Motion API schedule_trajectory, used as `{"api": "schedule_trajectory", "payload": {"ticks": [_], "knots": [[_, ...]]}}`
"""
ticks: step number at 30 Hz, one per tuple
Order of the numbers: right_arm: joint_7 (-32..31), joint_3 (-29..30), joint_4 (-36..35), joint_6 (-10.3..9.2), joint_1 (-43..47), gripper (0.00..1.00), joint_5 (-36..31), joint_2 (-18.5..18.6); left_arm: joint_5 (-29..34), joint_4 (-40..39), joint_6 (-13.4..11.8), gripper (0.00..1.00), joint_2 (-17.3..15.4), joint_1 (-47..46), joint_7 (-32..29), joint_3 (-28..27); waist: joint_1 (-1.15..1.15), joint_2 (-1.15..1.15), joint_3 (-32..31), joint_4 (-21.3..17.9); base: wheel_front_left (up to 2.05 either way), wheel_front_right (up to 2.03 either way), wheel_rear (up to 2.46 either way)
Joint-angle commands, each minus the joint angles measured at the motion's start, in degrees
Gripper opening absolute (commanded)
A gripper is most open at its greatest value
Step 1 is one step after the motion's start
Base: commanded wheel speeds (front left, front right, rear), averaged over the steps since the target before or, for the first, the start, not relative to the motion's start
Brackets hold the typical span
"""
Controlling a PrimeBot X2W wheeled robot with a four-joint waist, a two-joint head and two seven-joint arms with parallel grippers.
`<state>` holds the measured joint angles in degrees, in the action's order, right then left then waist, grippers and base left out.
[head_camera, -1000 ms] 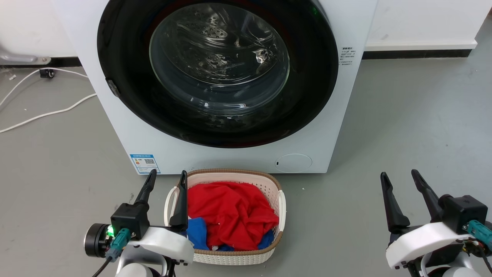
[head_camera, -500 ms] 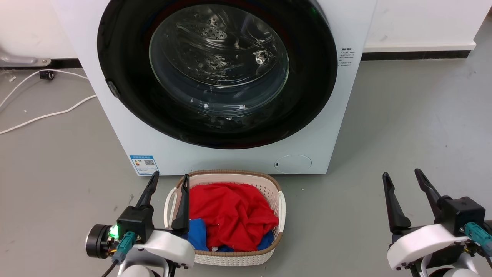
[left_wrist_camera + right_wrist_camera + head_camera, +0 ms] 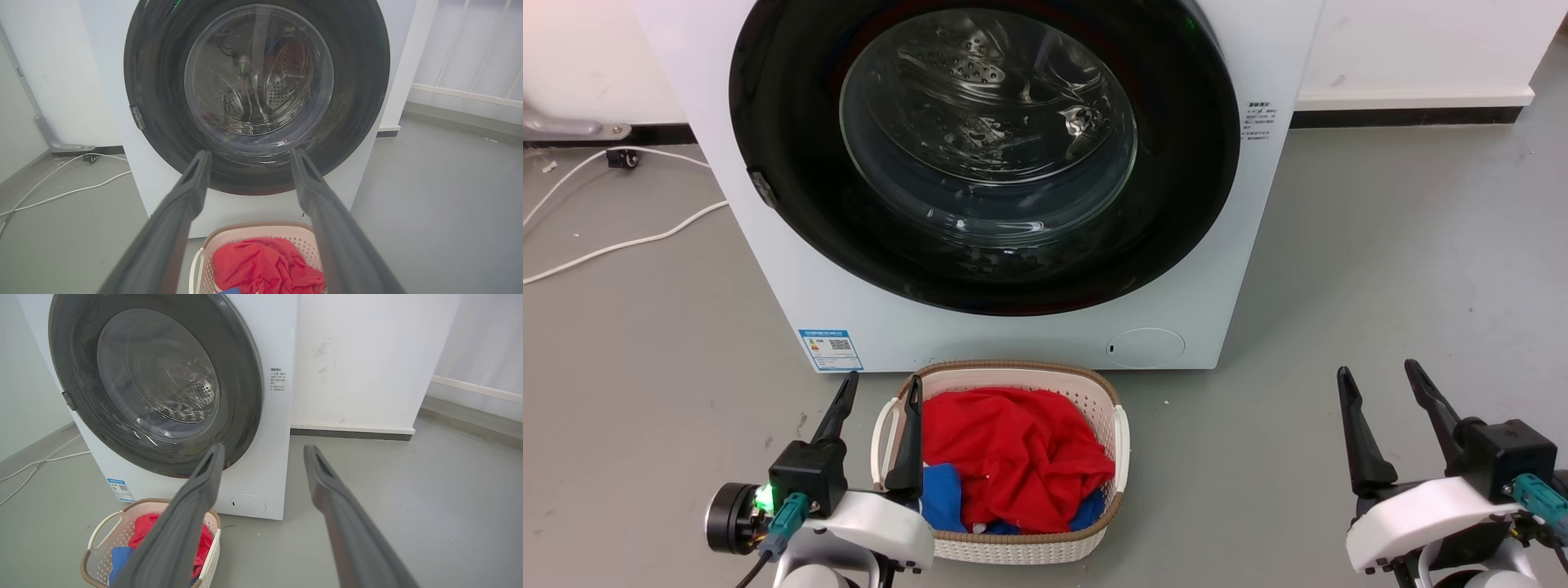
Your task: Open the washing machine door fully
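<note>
**Door [image 3: 984, 155]:** shut, flush in the front of the washer [image 3: 1013, 335], above a basket [image 3: 1123, 433] of red cloth [image 3: 1013, 449] on the floor [image 3: 1339, 245].

**Left gripper [image 3: 883, 378]:** fingers spread wide and empty. It sits low at the basket's left end, with one finger seen across the basket's handle, well short of the door.

**Right gripper [image 3: 1375, 369]:** fingers likewise wide apart and empty. It is over the floor on the right of the washer and touches nothing.
</note>
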<state>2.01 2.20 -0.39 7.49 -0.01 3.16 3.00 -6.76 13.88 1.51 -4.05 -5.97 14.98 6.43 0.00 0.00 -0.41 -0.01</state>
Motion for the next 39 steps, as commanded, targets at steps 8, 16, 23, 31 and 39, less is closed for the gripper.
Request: {"api": "schedule_trajectory", "payload": {"ticks": [8, 16, 23, 31, 39], "knots": [[-0.38, 0.89, 1.06, 0.0, -0.44, 0.0, 3.41, -0.17, 0.1, -0.02, -0.34, 1.0, 0.51, -0.61, 0.31, -0.91, 0.0, 0.0, -0.09, 0.13, 0.0, 0.0, 0.0], [-2.26, 4.11, 3.02, 0.0, -1.46, 0.0, 8.56, -0.12, 0.09, -0.27, -0.63, 1.0, 0.74, -0.4, 0.31, -1.22, 0.0, 0.0, 0.2, 0.44, 0.0, 0.0, 0.0], [-3.57, 11.12, 7.95, 0.0, -7.34, 0.0, 14.79, 1.41, 0.34, -0.89, -0.57, 1.0, 0.92, -1.34, 0.31, -1.57, 0.0, 0.0, 2.09, 0.73, 0.0, 0.0, 0.0], [-7.08, 24.18, 19.92, 0.0, -20.62, 0.0, 36.45, 3.14, 0.51, -2.16, -0.84, 1.0, 1.07, -3.34, 0.26, -0.21, 0.0, 0.0, 6.5, 1.62, 0.0, 0.0, 0.0], [-18.41, 36.25, 34.8, 0.07, -37.67, 0.0, 55.32, 7.56, -0.26, -3.41, -1.51, 1.0, 1.14, -6.84, 0.25, 2.18, 0.0, 0.0, 12.4, 3.58, 0.0, 0.0, 0.0]]}}
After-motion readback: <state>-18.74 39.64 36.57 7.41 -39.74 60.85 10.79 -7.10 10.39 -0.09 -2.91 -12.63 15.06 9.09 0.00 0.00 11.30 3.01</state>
